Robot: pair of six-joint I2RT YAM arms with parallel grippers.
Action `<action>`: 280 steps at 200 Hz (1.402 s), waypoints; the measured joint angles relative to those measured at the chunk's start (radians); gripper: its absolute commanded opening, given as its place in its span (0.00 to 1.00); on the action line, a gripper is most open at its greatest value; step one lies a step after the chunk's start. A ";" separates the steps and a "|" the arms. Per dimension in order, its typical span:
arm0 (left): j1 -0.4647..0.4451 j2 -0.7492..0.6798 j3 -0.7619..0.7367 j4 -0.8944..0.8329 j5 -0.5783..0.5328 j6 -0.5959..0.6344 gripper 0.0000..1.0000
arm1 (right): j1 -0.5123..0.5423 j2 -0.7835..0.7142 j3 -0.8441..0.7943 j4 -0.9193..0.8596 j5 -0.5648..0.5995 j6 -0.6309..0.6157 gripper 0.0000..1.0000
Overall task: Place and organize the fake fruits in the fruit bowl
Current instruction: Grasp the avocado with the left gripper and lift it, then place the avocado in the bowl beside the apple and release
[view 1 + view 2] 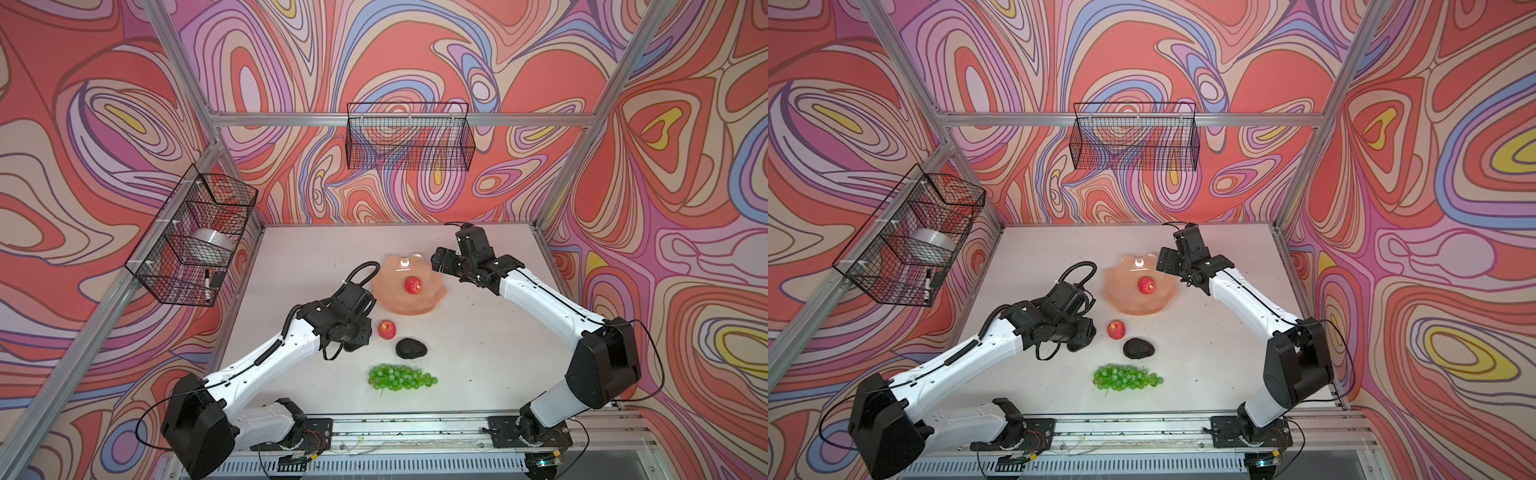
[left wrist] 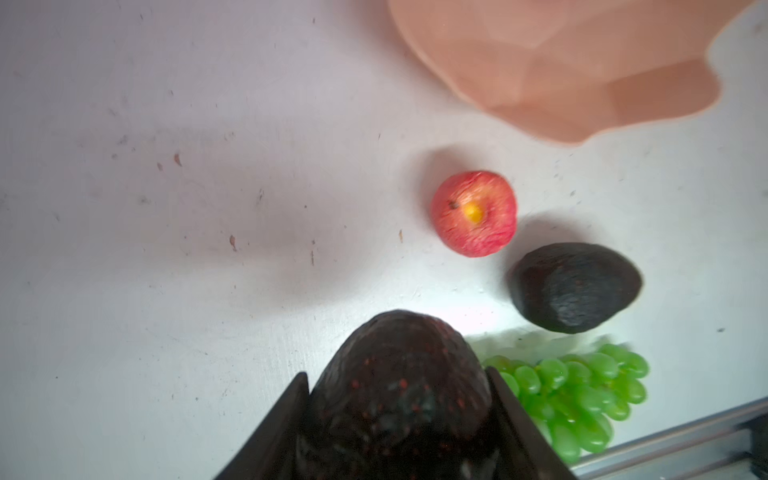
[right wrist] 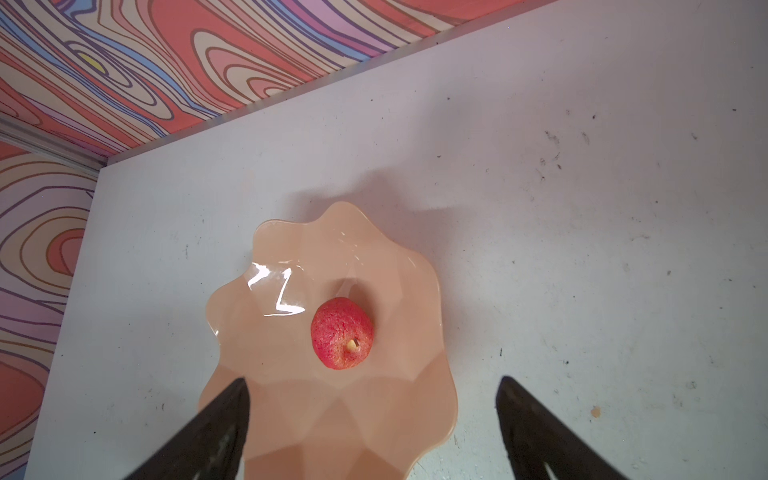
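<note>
Your left tool (image 2: 398, 376): jaws drawn in on a speckled avocado (image 2: 399, 345), one finger against each flank, the fruit's rounded end reaching out past the tips. In both top views the tool is hidden under its own wrist, but the fruit is clear of the worktop (image 1: 478, 332).

Your right tool (image 3: 372, 380): jaws spread wide, nothing between them. In both top views it hangs at the right-hand rim of the fruit bowl (image 1: 409, 305), angled down across it.

On the worktop, nearest your left tool first:
- Loose apple (image 1: 387, 330): red, just beside the left wrist, near the bowl's front rim but apart from it. Its yellow dimple shows in the left wrist view.
- Loose avocado (image 1: 410, 348): dark, lying on its side just beside that apple, to the front and right of it. The two do not touch.
- Bunch of green grapes (image 1: 401, 377): in front of the loose avocado, lying lengthwise from left to right.

Fruit bowl: peach-pink, glossy, with a scalloped rim, mid-worktop between your two tools. It holds a second apple (image 1: 413, 285), red, near the centre.

Further out:
- Black wire basket (image 1: 409, 137) on the back wall.
- Side wire basket (image 1: 195, 241) on the left frame, holding a pale roll (image 1: 210, 245) and a marker (image 1: 206, 284).
</note>
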 measured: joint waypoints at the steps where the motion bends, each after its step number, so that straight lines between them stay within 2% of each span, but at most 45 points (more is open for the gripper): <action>1: 0.000 0.001 0.004 0.000 0.000 0.000 0.48 | 0.000 0.000 0.000 0.000 0.000 0.000 0.96; 31: 0.001 0.099 0.182 0.017 0.001 0.028 0.49 | 0.000 -0.002 -0.003 0.000 0.000 0.000 0.96; 79: 0.019 0.456 0.504 0.063 0.022 0.060 0.48 | -0.004 -0.079 -0.057 -0.023 0.011 -0.001 0.96; 126: 0.038 0.715 0.692 0.082 0.033 0.034 0.48 | -0.006 -0.153 -0.119 -0.029 0.011 0.011 0.96; 177: 0.042 0.866 0.743 0.089 0.032 -0.029 0.48 | -0.007 -0.194 -0.195 -0.050 0.006 0.032 0.96; 254: 0.061 0.883 0.741 0.134 0.024 -0.122 0.49 | -0.007 -0.227 -0.226 -0.063 0.003 0.042 0.96; 280: 0.064 0.904 0.741 0.143 0.023 -0.141 0.53 | -0.007 -0.227 -0.226 -0.064 0.003 0.042 0.96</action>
